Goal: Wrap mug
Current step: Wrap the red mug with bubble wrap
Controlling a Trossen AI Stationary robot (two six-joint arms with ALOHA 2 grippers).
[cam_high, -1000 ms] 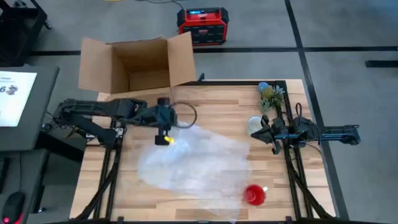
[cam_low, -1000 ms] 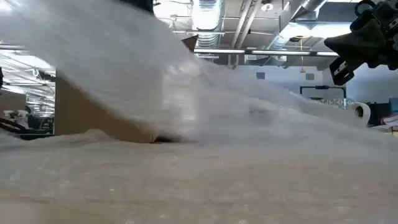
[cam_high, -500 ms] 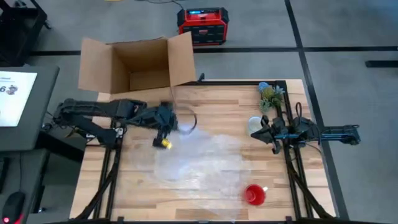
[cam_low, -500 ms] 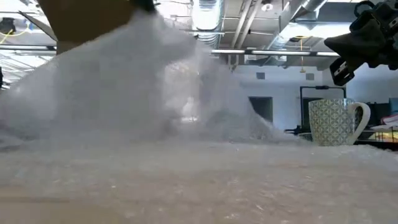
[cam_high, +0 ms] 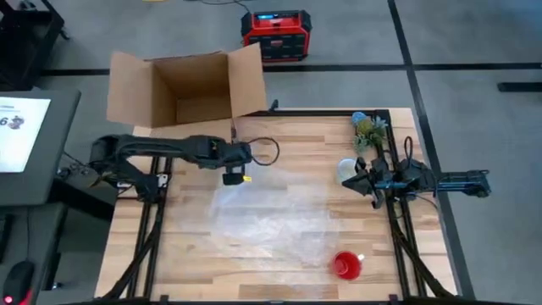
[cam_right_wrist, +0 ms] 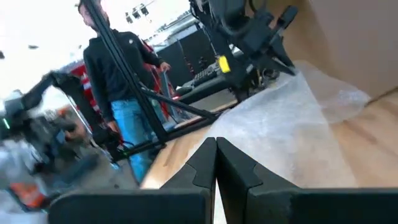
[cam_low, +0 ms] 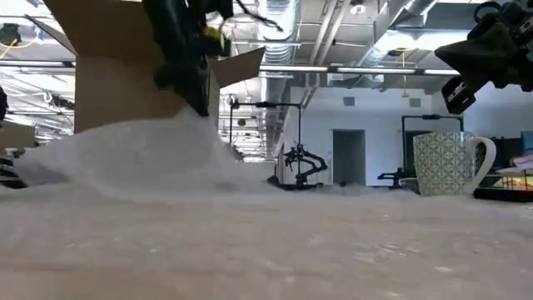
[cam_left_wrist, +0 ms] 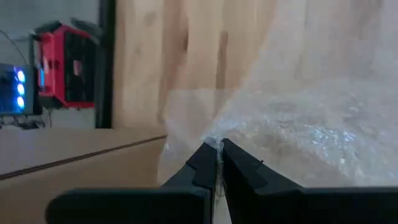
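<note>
Left gripper (cam_high: 234,176) pinches the bubble wrap (cam_high: 271,216) corner, right gripper (cam_high: 362,178) sits closed by the mug (cam_high: 347,169), so that thin pinch could slip.

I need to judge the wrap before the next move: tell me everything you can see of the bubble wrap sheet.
The bubble wrap sheet is clear, crinkled plastic, spread mostly flat across the middle of the wooden table. One corner near the cardboard box is lifted, pinched in the shut left gripper. The red cup stands at its near-right edge; the patterned mug is off it.
</note>
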